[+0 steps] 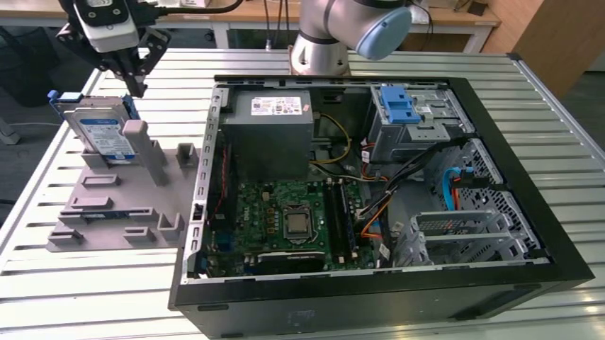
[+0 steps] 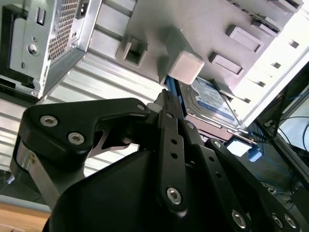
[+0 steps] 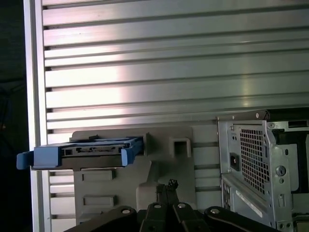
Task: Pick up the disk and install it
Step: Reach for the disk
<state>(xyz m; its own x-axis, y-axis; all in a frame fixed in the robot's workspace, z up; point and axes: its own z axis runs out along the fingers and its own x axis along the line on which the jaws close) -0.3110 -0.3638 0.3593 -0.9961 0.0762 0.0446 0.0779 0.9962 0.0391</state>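
Ribbed aluminium tabletop point(image 1: 548, 120), wooden desk point(image 1: 255, 13) behind, wooden panel point(image 1: 557, 35) at the exterior view's right.

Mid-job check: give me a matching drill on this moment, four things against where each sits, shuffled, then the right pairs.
Things:
1. disk
2. gripper
3. blue latch
4. green circuit board

Places:
A. flat on the floor of the open computer case
B. propped on edge in the grey holder, outside the case
C. on the drive cage inside the case
D. by the disk's top edge, shut, holding nothing

Pairs: 1-B, 2-D, 3-C, 4-A
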